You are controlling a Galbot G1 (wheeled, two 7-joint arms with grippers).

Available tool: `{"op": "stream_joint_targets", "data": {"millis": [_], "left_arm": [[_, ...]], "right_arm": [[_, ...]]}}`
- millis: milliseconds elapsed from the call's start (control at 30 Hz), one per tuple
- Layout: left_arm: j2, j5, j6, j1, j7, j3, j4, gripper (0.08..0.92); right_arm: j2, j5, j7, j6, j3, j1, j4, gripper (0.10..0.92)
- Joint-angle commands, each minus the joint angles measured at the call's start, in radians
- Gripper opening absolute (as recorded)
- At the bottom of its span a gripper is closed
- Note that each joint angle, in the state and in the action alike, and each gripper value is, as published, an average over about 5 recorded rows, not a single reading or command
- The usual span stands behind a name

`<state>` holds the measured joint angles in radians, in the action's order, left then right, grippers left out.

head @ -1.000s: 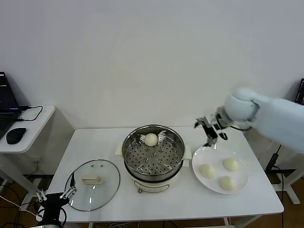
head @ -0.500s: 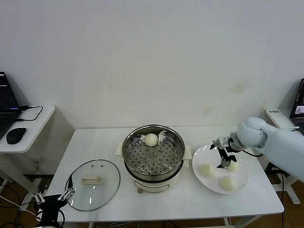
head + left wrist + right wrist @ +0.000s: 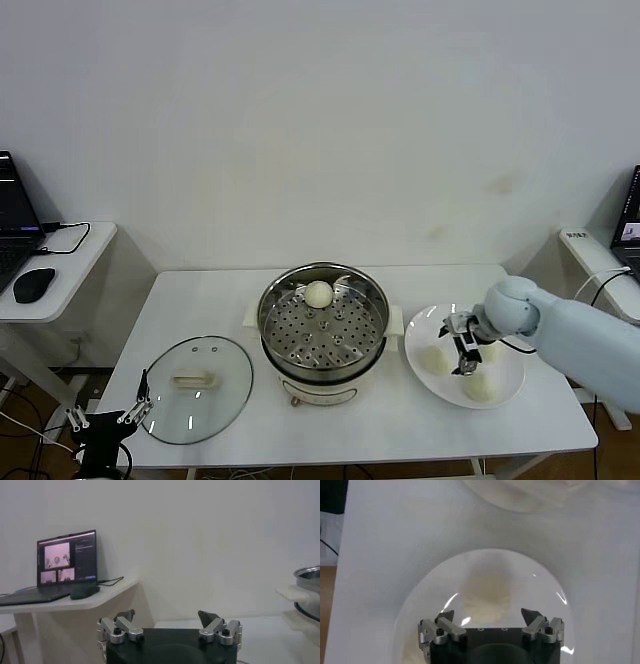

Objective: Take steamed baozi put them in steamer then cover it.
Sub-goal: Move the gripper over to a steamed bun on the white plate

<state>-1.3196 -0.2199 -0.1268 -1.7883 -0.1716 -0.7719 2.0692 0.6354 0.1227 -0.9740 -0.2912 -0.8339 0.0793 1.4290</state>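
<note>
One baozi (image 3: 318,293) sits in the steamer (image 3: 323,363); right gripper (image 3: 464,352) spread wide over the plate (image 3: 510,385).

Four small round cream-white buns are showing: one (image 3: 318,293) is sitting in the single round shiny steel steamer pot (image 3: 372,300), three are lying on the one flat white plate (image 3: 512,385). One round clear glass lid (image 3: 194,388) is lying on the one white table (image 3: 400,425).

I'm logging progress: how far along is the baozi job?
Done: one baozi sits in the steamer. In hand: the open right gripper is over the plate with three buns, holding nothing. Left: those three, then the cover. The left gripper waits beside it.
</note>
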Motion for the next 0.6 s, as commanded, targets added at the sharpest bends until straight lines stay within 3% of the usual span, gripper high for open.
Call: {"op": "stream_joint_targets", "data": {"millis": [33, 200, 600], "left_arm": [[-0.002, 0.000, -0.001, 0.004, 0.000, 0.003, -0.003, 0.823], [-0.003, 0.000, -0.003, 0.006, -0.001, 0.003, -0.007, 0.823], [-0.007, 0.000, -0.004, 0.006, -0.001, 0.006, -0.008, 0.823]], "right_arm": [[0.044, 0.037, 0.007, 0.002, 0.025, 0.044, -0.041, 0.823], [0.067, 0.042, 0.015, 0.004, 0.032, 0.047, -0.064, 0.819], [0.070, 0.048, 0.005, 0.001, 0.039, 0.043, -0.071, 0.703]]}}
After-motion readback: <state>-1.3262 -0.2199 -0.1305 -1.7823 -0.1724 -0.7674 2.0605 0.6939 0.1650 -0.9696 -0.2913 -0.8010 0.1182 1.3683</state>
